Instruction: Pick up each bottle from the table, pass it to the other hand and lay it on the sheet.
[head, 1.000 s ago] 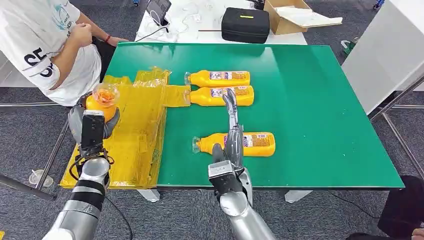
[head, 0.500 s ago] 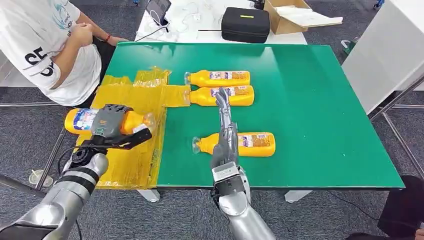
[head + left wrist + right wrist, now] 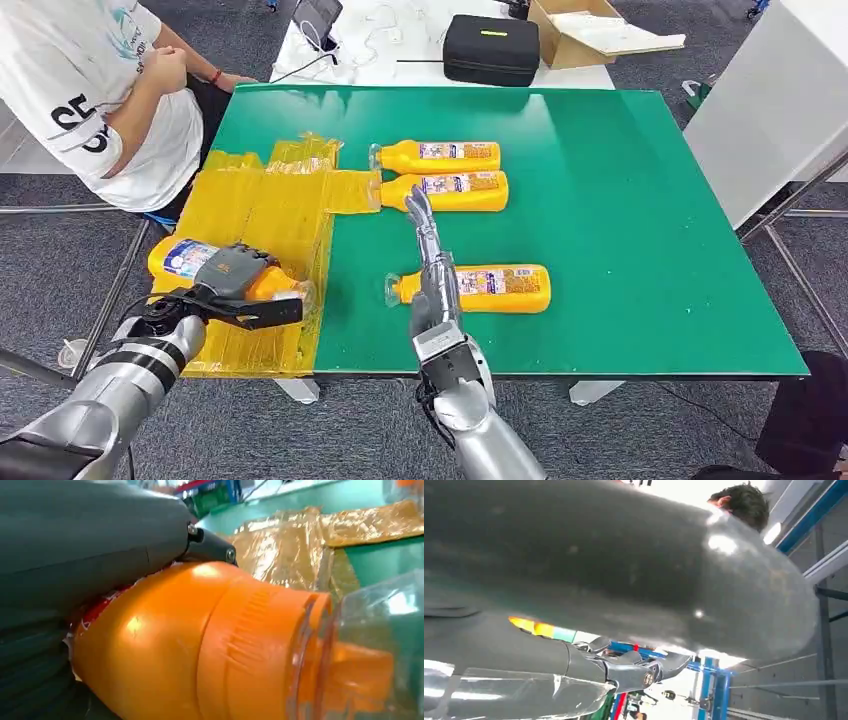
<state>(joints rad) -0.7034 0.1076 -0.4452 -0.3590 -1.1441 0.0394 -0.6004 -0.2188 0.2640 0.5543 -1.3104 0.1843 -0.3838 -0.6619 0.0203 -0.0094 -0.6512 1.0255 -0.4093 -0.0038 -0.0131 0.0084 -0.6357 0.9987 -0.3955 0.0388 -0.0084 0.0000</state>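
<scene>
While a second ago the left hand (image 3: pixel 235 283) held its bottle (image 3: pixel 190 258) upright with the cap toward the camera, it has now turned the bottle onto its side and carried it low over the near part of the yellow sheet (image 3: pixel 262 215), cap end pointing toward the green table (image 3: pixel 620 200). That suggests the laying-down step for this bottle is almost finished, with only the release left; whether the bottle already rests on the sheet I cannot tell. The left hand's fingers are wrapped over the bottle's body, gripping it firmly, and the left wrist view shows the orange shoulder and clear cap (image 3: pixel 350 645) sticking out from the hand. The right hand (image 3: pixel 432 265) has drifted a little toward the sheet and hangs with fingers stretched out straight, holding nothing, above the nearest bottle on the table (image 3: pixel 490 288). Two more bottles (image 3: pixel 440 157) lie side by side farther back, near the sheet's edge.
</scene>
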